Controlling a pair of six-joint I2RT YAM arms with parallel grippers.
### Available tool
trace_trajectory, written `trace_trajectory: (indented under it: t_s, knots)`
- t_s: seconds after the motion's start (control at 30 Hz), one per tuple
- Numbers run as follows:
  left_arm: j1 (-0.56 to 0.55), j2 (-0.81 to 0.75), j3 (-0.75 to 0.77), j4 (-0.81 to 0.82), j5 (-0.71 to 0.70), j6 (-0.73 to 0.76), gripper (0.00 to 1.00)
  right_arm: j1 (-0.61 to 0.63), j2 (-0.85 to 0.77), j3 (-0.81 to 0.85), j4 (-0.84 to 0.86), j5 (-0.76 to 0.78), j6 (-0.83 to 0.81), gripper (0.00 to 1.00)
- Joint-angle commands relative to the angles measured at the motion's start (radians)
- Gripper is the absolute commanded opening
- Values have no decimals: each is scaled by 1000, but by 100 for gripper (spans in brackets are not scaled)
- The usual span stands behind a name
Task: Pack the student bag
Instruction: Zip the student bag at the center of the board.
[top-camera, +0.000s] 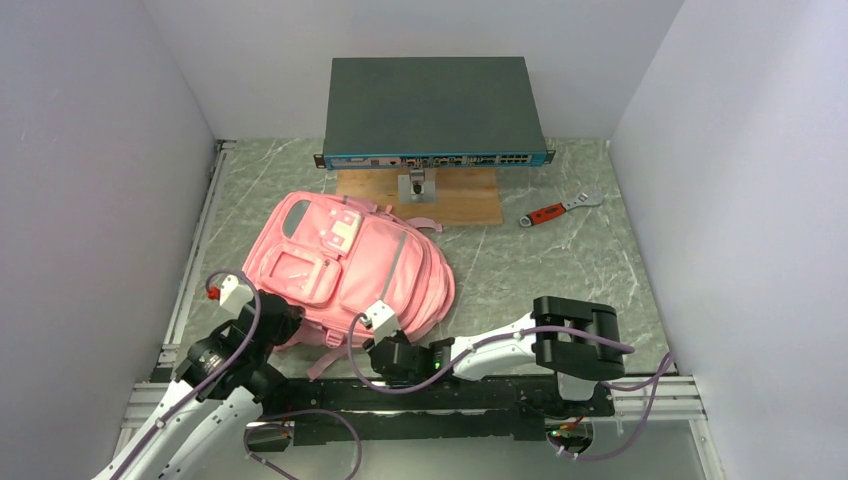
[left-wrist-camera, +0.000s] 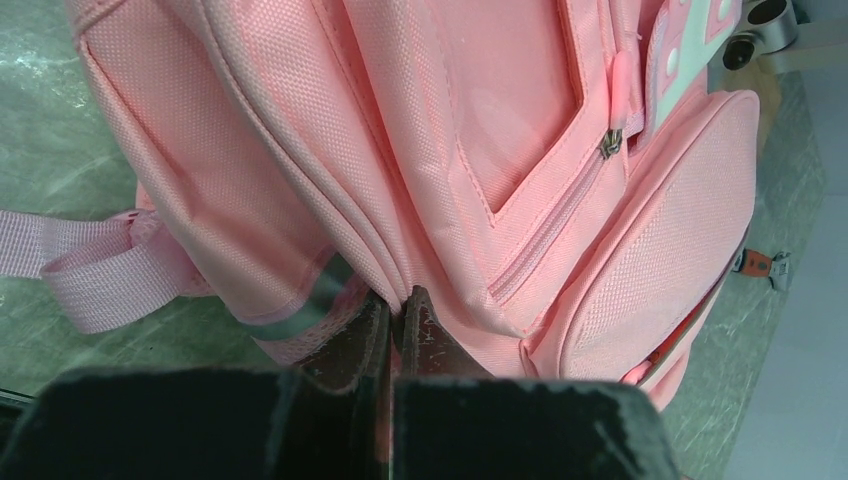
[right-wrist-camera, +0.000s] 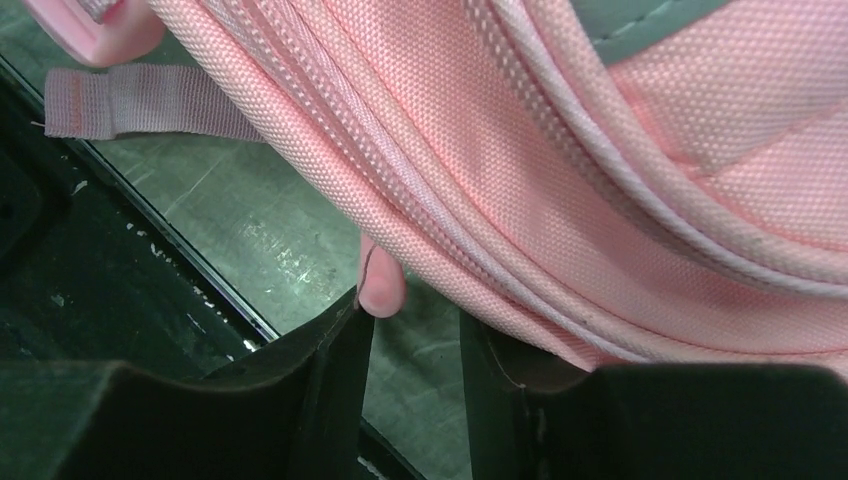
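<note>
Apparently left fingers (left-wrist-camera: 352, 345) pinch student bag (top-camera: 350, 265); right fingers (right-wrist-camera: 330, 385) parted beside it.

The backpack (top-camera: 340, 265), left of centre, is light pink all over with a fine woven grain. It has grey bands (left-wrist-camera: 300, 318) and a pale mint-and-white patch (top-camera: 345, 232) near its top. Its straps (left-wrist-camera: 90, 270) are a greyish lilac-pink. The table (top-camera: 560, 270) is grey-green, marbled with thin white veins. At upper centre, a box (top-camera: 430, 100) is dark grey with a teal front strip, and the board (top-camera: 470, 200) under it is tan wood. To the right, a wrench (top-camera: 560, 208) has an orange-red handle and a silver head. Along the bottom, the arms (top-camera: 500, 345) are black and white with purple cables (top-camera: 600, 342).
</note>
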Motion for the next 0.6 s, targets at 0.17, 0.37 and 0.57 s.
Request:
trace_trajectory:
  t_s: [0.17,0.37,0.57]
  knots:
    - [8,-20,24,-44,-31,8,0,-17,-7,47,38,73,-39,41]
    - [8,-17,31,-51,-39,12,0,-19,-25,37,52,62,24,46]
    - [8,-22,29,-63,-45,5,0,-48,-42,62,-28,90,112,30]
